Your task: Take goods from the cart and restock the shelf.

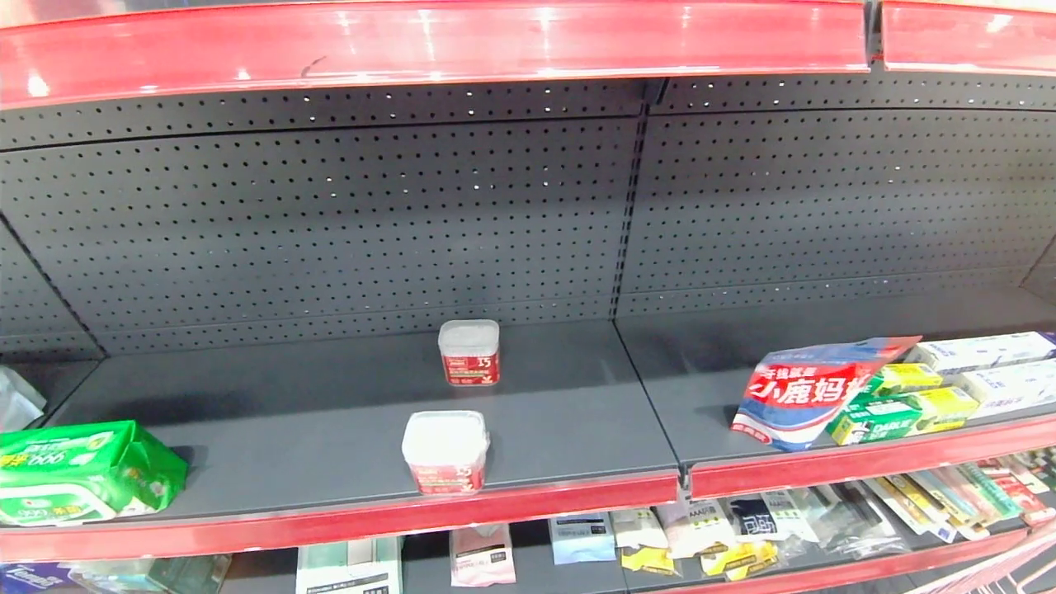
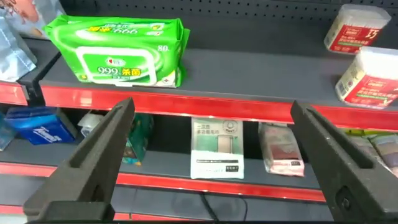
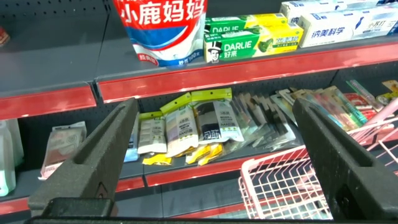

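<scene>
Head view looks onto a mostly bare shelf (image 1: pixel 330 412) with stock only in patches. At centre frame two tubs stand upright in a file. The front tub (image 1: pixel 445 452) is at the red lip and the back tub (image 1: pixel 469 353) is well behind it, which reads as the start of a row faced to the front, with room left between them and to both sides. One wipes pack (image 1: pixel 82 470) lies flat at lower left. At right one bag (image 1: pixel 813 392) leans tilted against two green boxes (image 1: pixel 903 408), with two white boxes (image 1: pixel 982 353) just to the right of those. The bag looks propped rather than set down squarely.

In the left wrist view the left gripper (image 2: pixel 211 107) has its jaws wide apart and holds nothing. In the right wrist view the right gripper (image 3: pixel 214 102) is likewise spread and empty. Both hang low in front of the lower shelves, so the likely step is a fresh pick, with no item in transit.

One pink wire cart (image 3: pixel 280 186) sits below the right gripper and shows at the lower right corner of the head frame. No goods can be made out in the part of it that is seen.
</scene>
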`<state>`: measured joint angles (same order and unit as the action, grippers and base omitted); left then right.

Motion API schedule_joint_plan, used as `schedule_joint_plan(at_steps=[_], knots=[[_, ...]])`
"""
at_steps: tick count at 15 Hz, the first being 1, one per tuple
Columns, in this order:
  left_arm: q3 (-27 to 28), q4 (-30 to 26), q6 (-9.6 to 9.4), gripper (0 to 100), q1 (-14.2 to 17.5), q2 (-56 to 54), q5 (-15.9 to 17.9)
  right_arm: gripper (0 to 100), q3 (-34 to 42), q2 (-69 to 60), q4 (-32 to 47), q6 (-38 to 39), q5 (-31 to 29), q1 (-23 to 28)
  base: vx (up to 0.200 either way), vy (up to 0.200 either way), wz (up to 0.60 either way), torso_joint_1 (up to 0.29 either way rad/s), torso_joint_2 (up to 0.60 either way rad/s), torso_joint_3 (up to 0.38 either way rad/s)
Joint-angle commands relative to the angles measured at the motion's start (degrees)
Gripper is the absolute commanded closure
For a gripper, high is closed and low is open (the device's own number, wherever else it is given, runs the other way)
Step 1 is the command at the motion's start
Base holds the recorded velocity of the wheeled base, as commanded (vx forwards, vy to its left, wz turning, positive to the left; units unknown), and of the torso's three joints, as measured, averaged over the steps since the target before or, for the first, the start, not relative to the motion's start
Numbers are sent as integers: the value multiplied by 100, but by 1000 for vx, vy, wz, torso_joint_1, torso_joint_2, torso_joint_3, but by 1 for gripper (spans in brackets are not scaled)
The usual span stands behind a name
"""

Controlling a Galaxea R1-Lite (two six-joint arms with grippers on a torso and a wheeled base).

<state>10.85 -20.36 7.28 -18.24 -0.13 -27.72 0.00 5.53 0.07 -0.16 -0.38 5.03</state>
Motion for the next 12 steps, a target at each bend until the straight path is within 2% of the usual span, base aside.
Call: schedule_joint_plan(at_steps=[1,3,10,12], knots=[[-4,6,2,0,4,13,4,0,0,9,1,-2,3,-2,0,0,600,12,-2,7],[-4,6,-7,0,4,13,4,0,0,9,1,-2,3,-2,0,0,600,10,2,-5],[-4,-3,-60,0,4,13,4,0,0,9,1,7,-6,6,0,0,0,0,0,0],[-13,6,-218,0,4,13,4,0,0,9,1,-2,-6,6,0,0,0,0,0,0]])
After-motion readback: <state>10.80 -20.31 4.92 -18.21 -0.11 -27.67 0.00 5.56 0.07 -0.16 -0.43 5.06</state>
